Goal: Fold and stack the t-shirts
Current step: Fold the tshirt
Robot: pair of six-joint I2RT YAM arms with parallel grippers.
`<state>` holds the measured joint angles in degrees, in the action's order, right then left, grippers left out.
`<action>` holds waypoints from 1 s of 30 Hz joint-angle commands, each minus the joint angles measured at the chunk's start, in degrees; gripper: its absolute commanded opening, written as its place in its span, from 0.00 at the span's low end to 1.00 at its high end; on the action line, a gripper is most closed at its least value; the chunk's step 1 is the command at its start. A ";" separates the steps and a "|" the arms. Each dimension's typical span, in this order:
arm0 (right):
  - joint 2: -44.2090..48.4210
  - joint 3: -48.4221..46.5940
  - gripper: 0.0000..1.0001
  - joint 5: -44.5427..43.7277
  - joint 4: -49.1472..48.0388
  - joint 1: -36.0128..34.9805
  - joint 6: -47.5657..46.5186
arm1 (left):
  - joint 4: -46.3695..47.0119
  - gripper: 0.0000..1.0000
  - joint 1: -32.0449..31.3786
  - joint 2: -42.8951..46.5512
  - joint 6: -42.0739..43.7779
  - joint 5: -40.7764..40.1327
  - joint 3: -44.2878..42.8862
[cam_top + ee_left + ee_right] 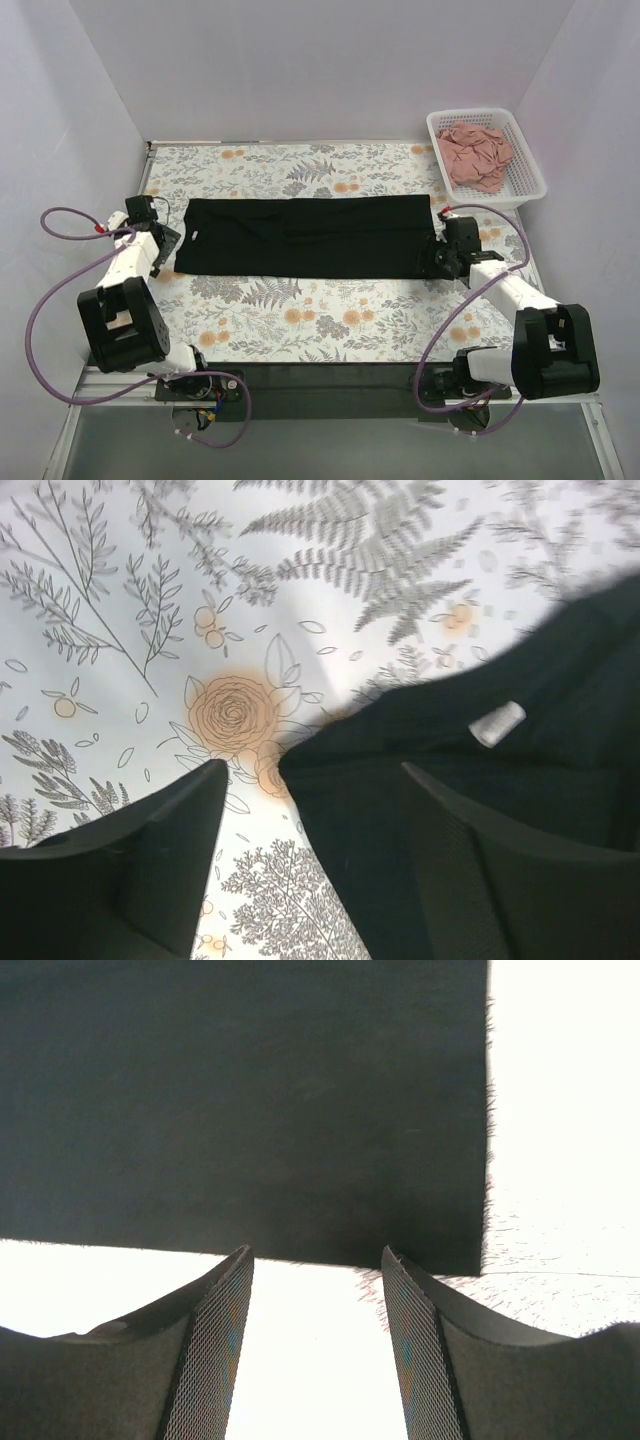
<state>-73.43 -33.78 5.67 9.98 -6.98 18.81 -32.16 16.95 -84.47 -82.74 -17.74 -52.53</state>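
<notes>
The black t-shirt (305,237) lies flat on the floral table cover as a long folded band, running left to right. My left gripper (172,245) is open at its left end. In the left wrist view the shirt's corner (400,780) lies between the open fingers (165,830), and a white label (497,723) shows on the cloth. My right gripper (437,258) is open at the shirt's right end. In the right wrist view the shirt's edge (250,1110) lies just beyond the fingertips (235,1270). The pink t-shirt (476,155) lies crumpled in the basket.
The white lattice basket (532,165) stands at the back right corner of the table. The floral cover (320,320) spans the table between white walls. A purple cable (60,225) loops off each arm.
</notes>
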 commanded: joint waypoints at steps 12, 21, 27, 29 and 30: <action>-13.74 -20.70 0.60 -6.90 6.71 -22.28 -10.46 | 0.78 0.60 -19.93 6.25 1.62 5.78 -1.79; -24.56 -22.03 0.60 -7.69 16.20 -22.72 -13.18 | 4.21 0.56 -21.70 -2.98 -1.46 12.55 0.50; -27.03 -18.79 0.61 -2.17 24.27 -24.48 -14.59 | 3.60 0.57 -21.61 -11.85 -1.37 9.49 -3.97; -26.16 -17.82 0.61 -0.41 26.57 -27.11 -14.76 | 1.94 0.56 -21.35 -17.27 -0.67 8.69 -9.22; -25.72 -17.29 0.61 0.91 27.89 -28.08 -14.76 | 1.15 0.56 -21.17 -19.23 -0.41 8.25 -11.34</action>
<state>-96.42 -56.38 -0.25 22.63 -31.55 4.14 -31.24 -4.58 -97.86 -83.55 -7.29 -58.81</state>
